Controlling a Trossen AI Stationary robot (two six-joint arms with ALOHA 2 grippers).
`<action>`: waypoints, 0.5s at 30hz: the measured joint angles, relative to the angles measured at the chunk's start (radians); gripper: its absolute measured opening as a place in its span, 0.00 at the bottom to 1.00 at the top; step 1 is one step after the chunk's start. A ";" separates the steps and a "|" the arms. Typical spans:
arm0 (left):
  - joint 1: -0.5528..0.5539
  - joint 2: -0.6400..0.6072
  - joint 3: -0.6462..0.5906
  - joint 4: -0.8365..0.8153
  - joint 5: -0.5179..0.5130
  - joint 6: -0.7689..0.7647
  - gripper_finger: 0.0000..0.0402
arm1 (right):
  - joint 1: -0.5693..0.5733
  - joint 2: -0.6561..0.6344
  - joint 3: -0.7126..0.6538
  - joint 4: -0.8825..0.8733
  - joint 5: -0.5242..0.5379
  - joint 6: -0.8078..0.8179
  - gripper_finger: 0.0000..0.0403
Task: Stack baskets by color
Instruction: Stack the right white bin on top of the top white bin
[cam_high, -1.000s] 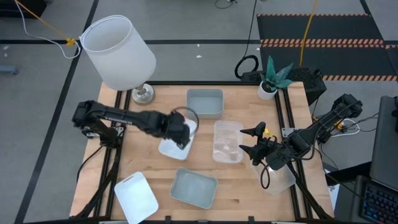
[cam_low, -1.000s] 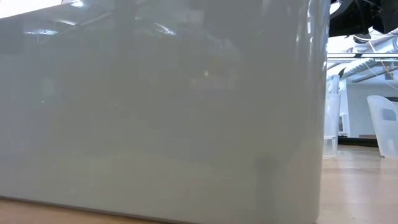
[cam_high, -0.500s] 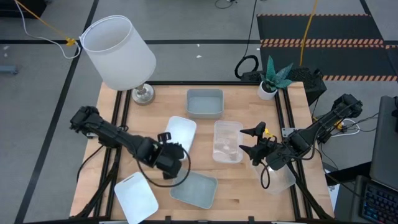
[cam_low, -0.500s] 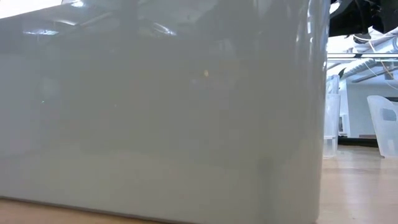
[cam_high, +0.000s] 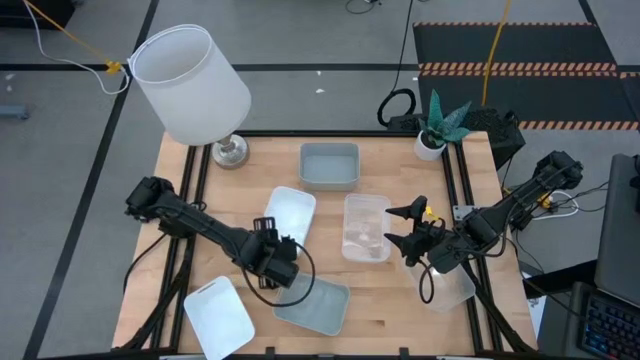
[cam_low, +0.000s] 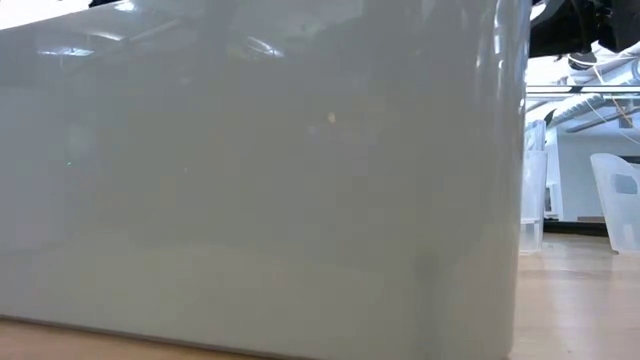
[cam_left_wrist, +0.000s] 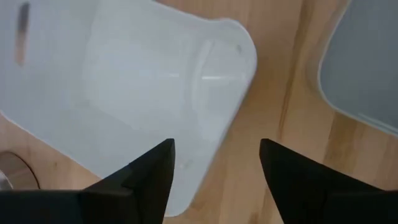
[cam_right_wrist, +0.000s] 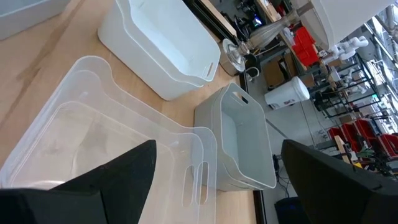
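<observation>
High view: the left gripper (cam_high: 275, 262) is reaching for the white basket (cam_high: 286, 215) and now hangs with its fingers spread, empty, between that basket and the grey-blue basket (cam_high: 312, 304) at the near edge. The white basket sits in the middle of the table, just left of the clear stack (cam_high: 365, 227). Since half a second ago the gripper has barely shifted, and its jaws are closing. By the look of it, the arm is about to grip the white basket.

The second white basket (cam_high: 218, 317) lies apart at the near left corner, so the whites are not yet together. The second grey-blue basket (cam_high: 329, 166) stands at the far side, well apart from the near one, so that colour also remains to be stacked.

The right gripper (cam_high: 403, 228) waits beside the clear stack, fingers wide apart and holding nothing, unchanged over the last second.

The low view is almost wholly blocked by a grey basket wall (cam_low: 260, 180) right at the lens; only a strip of tabletop and room shows at its right. The left wrist view shows the white basket (cam_left_wrist: 149, 81) from above, but cut off at the frame. How many baskets are nested in each pile is hard to tell. Another clear basket (cam_high: 452, 288) by the right arm is mostly hidden under it.
</observation>
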 joint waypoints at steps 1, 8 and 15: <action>0.001 0.004 0.000 -0.001 0.004 0.000 0.57 | 0.000 0.000 0.000 0.000 0.000 -0.002 0.84; 0.005 0.015 0.000 0.012 0.006 0.029 0.44 | 0.000 0.000 0.000 -0.001 0.000 -0.002 0.84; 0.005 0.015 -0.058 0.038 0.013 0.056 0.35 | 0.000 0.000 0.000 -0.001 0.000 -0.006 0.84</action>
